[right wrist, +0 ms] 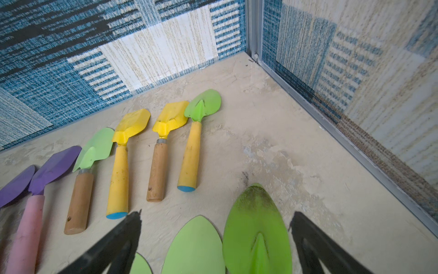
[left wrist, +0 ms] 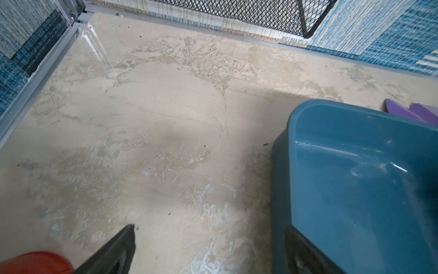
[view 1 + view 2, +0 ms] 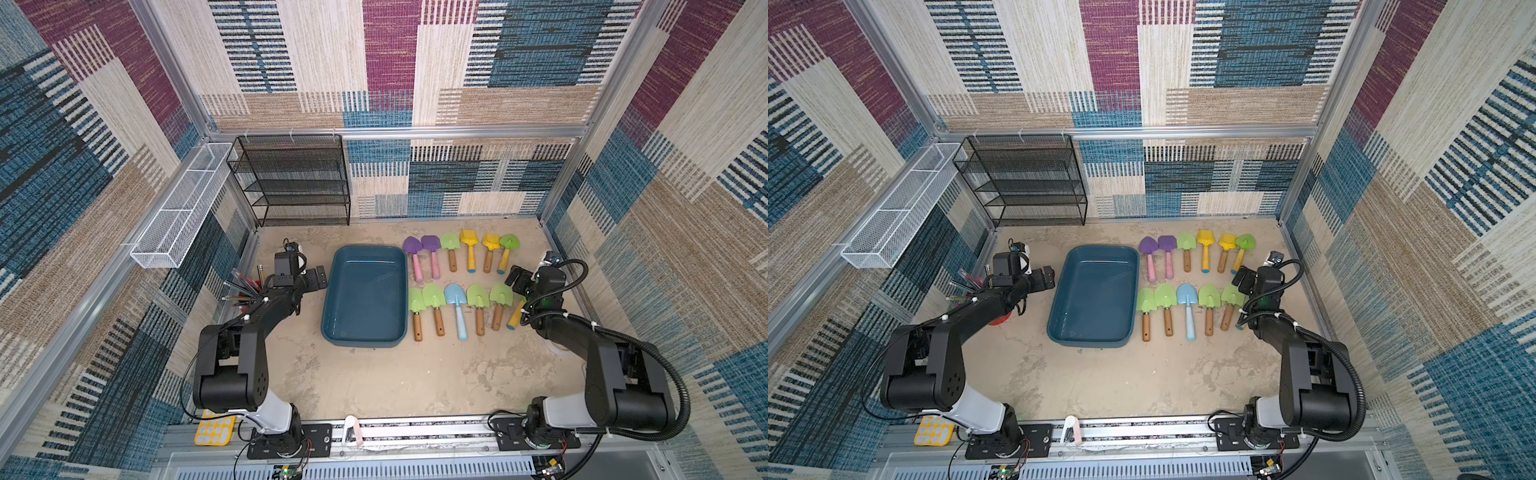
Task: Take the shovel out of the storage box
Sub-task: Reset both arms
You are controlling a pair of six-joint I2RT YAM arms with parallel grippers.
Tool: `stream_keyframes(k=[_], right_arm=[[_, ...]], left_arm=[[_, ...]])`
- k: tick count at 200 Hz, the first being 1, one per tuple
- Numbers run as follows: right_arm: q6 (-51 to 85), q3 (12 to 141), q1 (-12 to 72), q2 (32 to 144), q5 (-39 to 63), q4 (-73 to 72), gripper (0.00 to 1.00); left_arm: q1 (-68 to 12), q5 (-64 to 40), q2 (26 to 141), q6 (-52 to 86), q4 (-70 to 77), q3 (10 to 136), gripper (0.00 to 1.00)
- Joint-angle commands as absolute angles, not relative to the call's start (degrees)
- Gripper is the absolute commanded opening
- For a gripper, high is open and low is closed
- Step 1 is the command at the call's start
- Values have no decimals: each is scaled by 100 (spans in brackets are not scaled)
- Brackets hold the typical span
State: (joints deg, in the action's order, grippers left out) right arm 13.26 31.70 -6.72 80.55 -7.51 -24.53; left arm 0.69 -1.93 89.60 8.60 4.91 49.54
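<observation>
The left arm (image 3: 266, 307) rises from the front rail (image 3: 415, 430), folds at a raised elbow and stretches its forearm forward and inward. The left gripper (image 3: 318, 277) hangs with its jaws wide apart and nothing between them, just beside the far left corner of the storage box (image 3: 365, 299). In the left wrist view one finger (image 2: 118, 246) stands over bare tabletop (image 2: 166, 118) and the other shows against the box's wall. The right arm (image 3: 598, 357) folds the same way on its own side, wrist tipped down. The right gripper (image 1: 215, 213) hovers spread open and empty over the blade of a green shovel (image 1: 257, 237) with a yellow handle, one finger on either side of it; whether they touch it cannot be told. Ahead of these fingertips lie six shovels (image 3: 468, 238) in a row, and from the gripper toward the box lie five more shovels (image 3: 454, 296). Every shovel in view rests on the tabletop, outside the box, which sits past them from the right gripper.
</observation>
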Motion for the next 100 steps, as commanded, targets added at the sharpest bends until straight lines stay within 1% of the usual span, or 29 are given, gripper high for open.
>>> stream_keyframes(k=[1, 28, 51, 69, 100], right_arm=[[1133, 3085, -668, 8079, -785, -3079, 99], [1023, 3051, -668, 8136, -884, -3278, 100], [973, 2968, -668, 8209, -723, -3478, 100], [942, 2824, -659, 8174, -383, -3808, 100], [837, 2681, -655, 8113, -355, -4066, 100]], left_arm=[[78, -337, 8693, 694, 987, 4662, 100], [107, -176, 8332, 678, 1249, 4262, 100], [117, 10, 8171, 447, 1293, 4136, 100], [164, 32, 8197, 362, 1490, 4094, 100], [341, 114, 8294, 197, 1780, 3931, 100]])
